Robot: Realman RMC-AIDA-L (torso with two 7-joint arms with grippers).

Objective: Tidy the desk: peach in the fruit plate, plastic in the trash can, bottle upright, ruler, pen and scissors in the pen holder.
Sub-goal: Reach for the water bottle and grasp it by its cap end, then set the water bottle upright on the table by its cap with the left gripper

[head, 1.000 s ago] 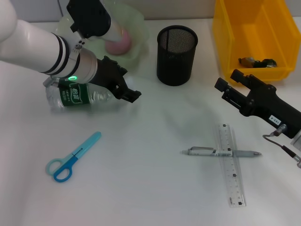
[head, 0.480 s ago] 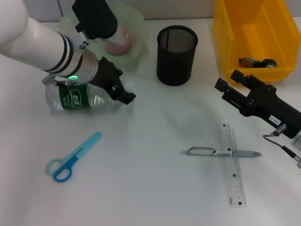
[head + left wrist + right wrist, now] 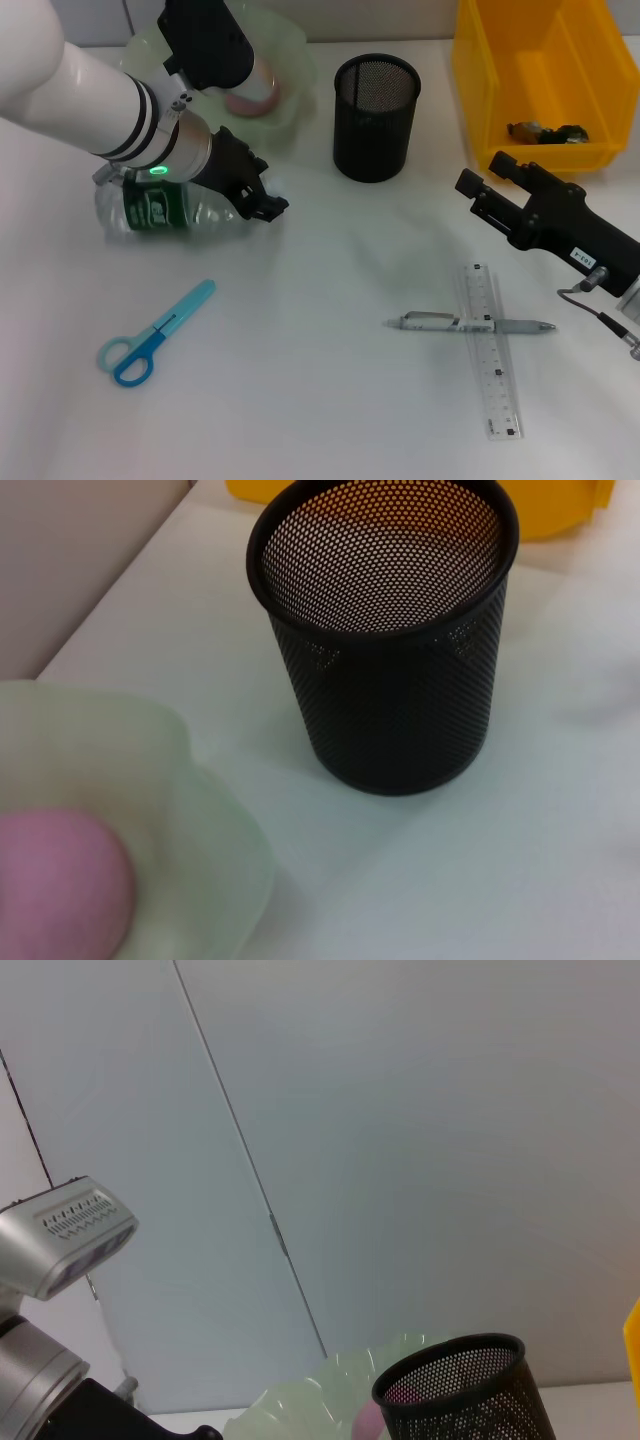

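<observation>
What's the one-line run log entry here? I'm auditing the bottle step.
step: bottle upright | left gripper at lying bottle | right gripper idle near yellow bin

black mesh pen holder (image 3: 385, 670), fruit plate (image 3: 215, 810), peach (image 3: 60, 885)

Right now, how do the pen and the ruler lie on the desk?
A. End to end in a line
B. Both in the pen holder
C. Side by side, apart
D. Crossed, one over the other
D: the pen lies crosswise where it meets the ruler, forming a cross.

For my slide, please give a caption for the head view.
Left gripper at the lying bottle; scissors, pen, ruler wait.
</observation>
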